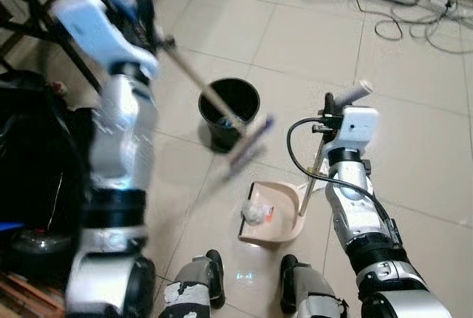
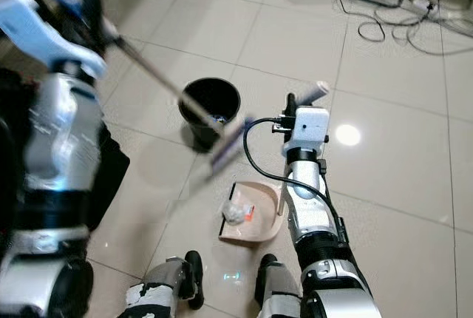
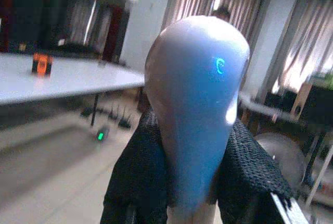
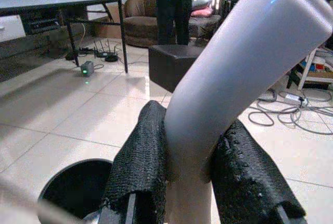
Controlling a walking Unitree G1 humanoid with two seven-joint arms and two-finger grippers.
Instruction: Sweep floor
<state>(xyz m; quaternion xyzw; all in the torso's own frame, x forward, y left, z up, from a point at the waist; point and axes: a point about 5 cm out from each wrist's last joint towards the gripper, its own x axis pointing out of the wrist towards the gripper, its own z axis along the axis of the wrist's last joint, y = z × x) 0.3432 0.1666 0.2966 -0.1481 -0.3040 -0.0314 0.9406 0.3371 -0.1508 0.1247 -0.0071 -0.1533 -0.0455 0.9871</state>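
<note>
while the left arm was raised high over on the left of the left eye view, its left gripper (image 1: 151, 33) had the top of the broom (image 1: 214, 100) clamped, and the long stick ran down at a slant to the purple brush head hanging blurred just above the tiles beside the black bin (image 1: 229, 111). the right gripper (image 1: 336, 107) was out in front, clamped on the dustpan handle (image 1: 316, 170), and the pink dustpan (image 1: 270, 211) sat flat on the floor (image 1: 414, 163) just ahead of the robot's feet with a crumpled bit of rubbish in it.

right eye view was the same layout, pan between the bin and the feet, cables off in the far right corner of the floor.

left wrist view had the black fingers (image 3: 250, 172) squeezed tight on either side of the broom's rounded bluish grip end, nothing loose there.

right wrist view, same deal: fingers closed snug around the smooth white curved top of the dustpan handle, bin rim just below.

my guess is both are light stiff plastic, grips a bit slick, so holding high on the handles like this is fine but the broom head will swing a lot. the pan looked easy to tip, so i'd keep it flat.
</note>
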